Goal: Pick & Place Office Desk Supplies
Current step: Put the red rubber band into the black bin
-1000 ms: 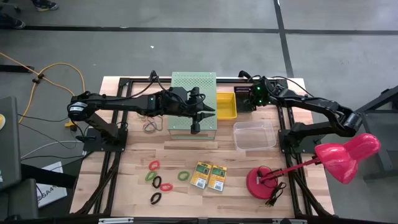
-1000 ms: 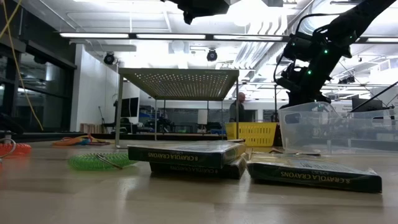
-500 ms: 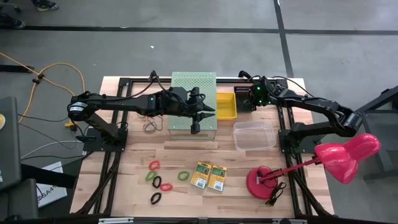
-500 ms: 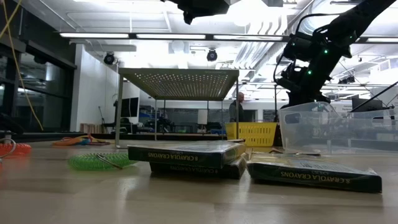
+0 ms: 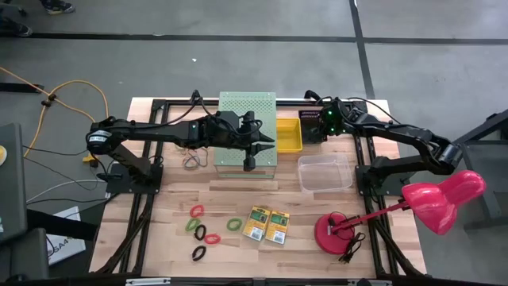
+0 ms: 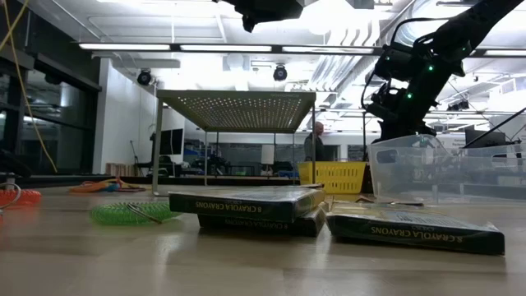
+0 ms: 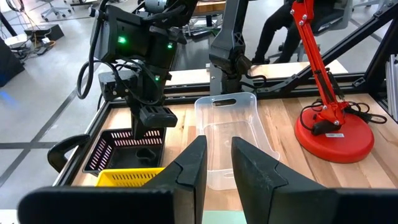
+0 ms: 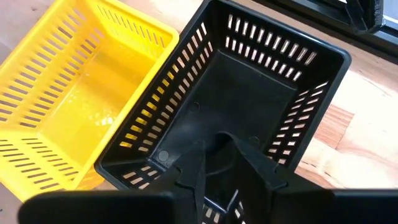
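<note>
While no flat yellow-and-green crayon box [image 5: 255, 224] is held, the narrowly parted, empty left gripper [image 5: 251, 154] must be lowered toward frame bottom.

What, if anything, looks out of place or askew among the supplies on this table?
Nothing stands out. Two crayon boxes lie flat, one on the other, with a third beside them, the band loops sit loosely scattered beside them, and the yellow basket, black basket and clear bin stand upright.
</note>
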Robot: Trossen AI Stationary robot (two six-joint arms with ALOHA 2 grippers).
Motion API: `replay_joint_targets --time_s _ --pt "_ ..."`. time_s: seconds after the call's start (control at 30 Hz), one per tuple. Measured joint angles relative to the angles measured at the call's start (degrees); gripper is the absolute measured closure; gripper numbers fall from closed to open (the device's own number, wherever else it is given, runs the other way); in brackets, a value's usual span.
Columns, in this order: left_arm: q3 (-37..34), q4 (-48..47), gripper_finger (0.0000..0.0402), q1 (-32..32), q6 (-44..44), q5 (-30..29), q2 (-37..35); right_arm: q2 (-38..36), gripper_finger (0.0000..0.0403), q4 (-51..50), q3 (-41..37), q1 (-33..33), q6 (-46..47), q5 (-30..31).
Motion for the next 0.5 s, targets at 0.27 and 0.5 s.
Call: replay_joint_targets --time_s 0.27,0.5 --pt "0.0 0.0 0.0332 0.0 -0.4 0.0 0.0 0.0 0.0330 0.4 0.0 0.0 -0.1 -0.3" --pt "0.0 -0.1 0.0332 0.0 -0.7 -1.2 0.0 0.0 0.0331 5.4 0.0 0.0 -2.5 -7.4"
